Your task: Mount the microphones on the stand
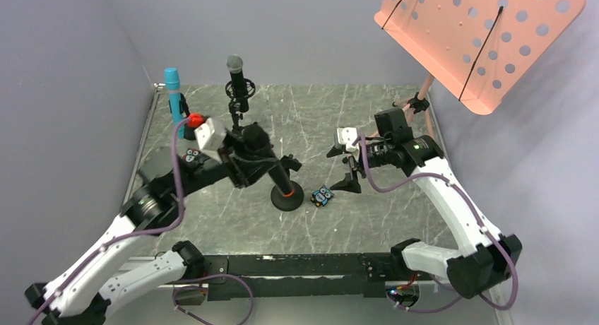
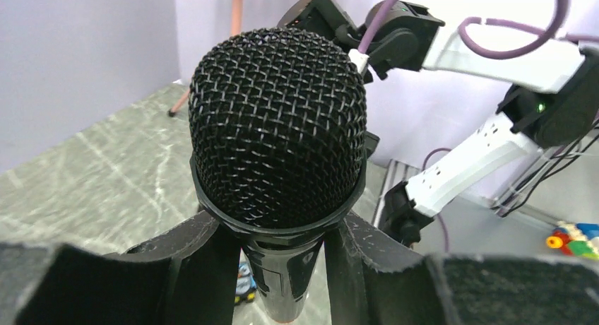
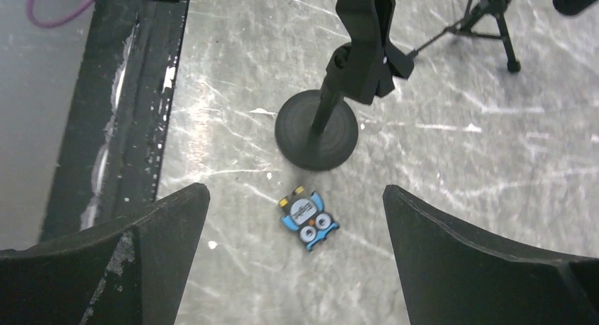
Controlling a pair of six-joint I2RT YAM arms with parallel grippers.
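My left gripper (image 1: 272, 159) is shut on the all-black microphone (image 1: 280, 175) just below its mesh head (image 2: 277, 127), holding it upright. The microphone's orange-ringed lower end hangs well above the round black base (image 1: 287, 197). In the left wrist view my gripper (image 2: 282, 268) has a finger (image 2: 201, 268) on each side of the microphone body. The light blue microphone (image 1: 172, 92) stands upright at the back left. The black microphone with the silver mesh head (image 1: 236, 74) stands in a small tripod holder. My right gripper (image 1: 341, 168) is open and empty, and in its wrist view (image 3: 297, 268) it hovers above the floor near the round base (image 3: 316, 131).
A small blue owl figure (image 1: 323, 196) lies right of the round base and shows below my right gripper (image 3: 309, 217). A second owl (image 1: 192, 155) lies at the left. A pink perforated music stand (image 1: 480, 35) rises at the back right. The tripod's legs (image 3: 487, 18) spread behind.
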